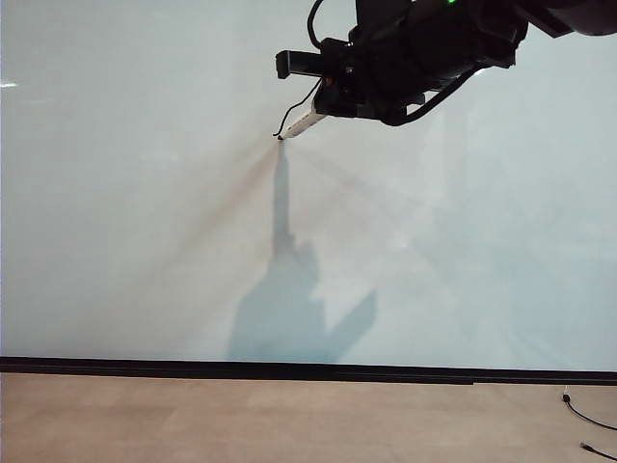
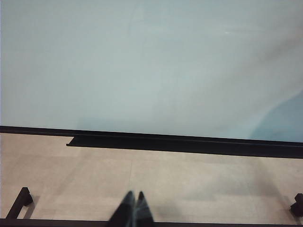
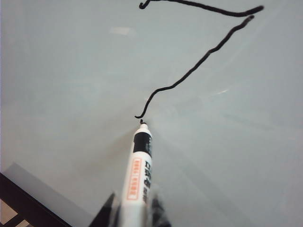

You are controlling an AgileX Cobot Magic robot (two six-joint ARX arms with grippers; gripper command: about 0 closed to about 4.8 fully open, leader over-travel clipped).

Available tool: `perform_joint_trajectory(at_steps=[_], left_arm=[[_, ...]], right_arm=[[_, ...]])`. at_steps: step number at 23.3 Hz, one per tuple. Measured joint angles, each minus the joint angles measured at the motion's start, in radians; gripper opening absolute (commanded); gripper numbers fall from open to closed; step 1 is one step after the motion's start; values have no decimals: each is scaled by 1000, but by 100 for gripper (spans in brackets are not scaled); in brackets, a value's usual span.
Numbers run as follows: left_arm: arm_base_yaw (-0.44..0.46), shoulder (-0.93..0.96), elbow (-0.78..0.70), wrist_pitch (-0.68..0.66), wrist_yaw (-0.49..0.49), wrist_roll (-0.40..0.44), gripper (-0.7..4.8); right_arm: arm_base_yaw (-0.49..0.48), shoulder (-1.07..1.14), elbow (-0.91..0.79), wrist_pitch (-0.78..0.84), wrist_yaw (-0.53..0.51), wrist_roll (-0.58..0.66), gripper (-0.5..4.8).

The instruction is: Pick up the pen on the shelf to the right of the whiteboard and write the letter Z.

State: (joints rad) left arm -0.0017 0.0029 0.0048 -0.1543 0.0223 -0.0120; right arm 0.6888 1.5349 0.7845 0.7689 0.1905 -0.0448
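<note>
right arm: reached in from the upper right of the exterior view, bulky black wrist up near the top of the whiteboard (image 1: 145,241).
right hand (image 3: 132,210): fingers clamped tight on the pen (image 3: 138,175), gripping its rear barrel; only the finger ends showed in the wrist view.
left hand (image 2: 132,210): low, well back from the board, over the floor; fingertips pressed together, holding nothing.
pen axis: long axis ran from the hand down-left toward the board in the exterior view; dark tip led, pointing at the surface.
pen tip: at or just off the board, right by the lower end of the diagonal stroke; couldn't tell if it touched.
letter Z (image 3: 199,52): wobbly top bar and diagonal drawn in black; no bottom bar visible.
shadow: arm and pen shadow fell on the board below the tip.
board: glossy pale grey-white, thin black strip (image 1: 289,369) along its lower edge.
floor (image 1: 289,424): tan, with a black cable (image 1: 588,417) at the right.
</note>
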Motion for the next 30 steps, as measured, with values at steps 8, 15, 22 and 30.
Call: perform_joint_trajectory(at_steps=[8,15,22,30], left_arm=[[0,0,0,0,0,0,-4],[0,0,0,0,0,0,-4],[0,0,0,0,0,0,-4],[0,0,0,0,0,0,-4]], right_arm=[[-17,-27,-6,-26,-1,0,-5],[-44,-66,-64,-12,8,1,-5],[-84,-129,-112,-14,6,2,-5],[-111,-171,-153,-10,8,2,-5]])
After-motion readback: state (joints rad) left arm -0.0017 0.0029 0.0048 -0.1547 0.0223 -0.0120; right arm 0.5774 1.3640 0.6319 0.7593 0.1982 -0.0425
